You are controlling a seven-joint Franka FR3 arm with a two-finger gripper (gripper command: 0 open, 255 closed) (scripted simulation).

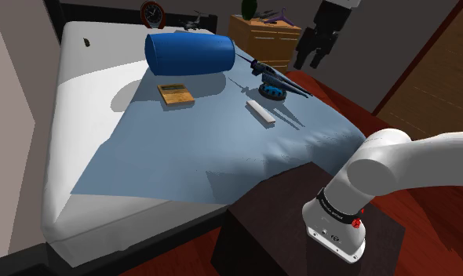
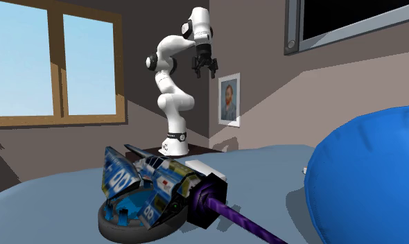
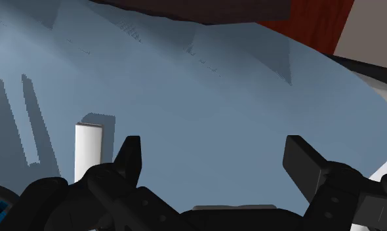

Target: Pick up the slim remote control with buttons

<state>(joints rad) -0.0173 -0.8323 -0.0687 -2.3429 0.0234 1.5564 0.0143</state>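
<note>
The slim remote [image 1: 261, 112] is a plain white bar lying flat on the blue bedspread [image 1: 183, 149], just in front of a toy helicopter. No buttons show on it. My black gripper [image 1: 310, 59] hangs high above the bed's right side in the shoulder view, well apart from the remote, with its fingers open and nothing between them. In the wrist view the remote [image 3: 88, 152] lies outside the left finger [image 3: 129, 156], and the gripper [image 3: 215, 149] looks down on bare bedspread. The second exterior view shows the gripper [image 2: 204, 72] raised near the wall, and the remote [image 2: 198, 166] behind the toy.
A blue cylinder pillow [image 1: 189, 52] lies at the back of the bed. A brown flat book-like item [image 1: 175, 94] rests left of the remote. The toy helicopter on a blue base [image 1: 272, 86] stands close behind the remote. A wooden dresser [image 1: 265, 35] stands beyond.
</note>
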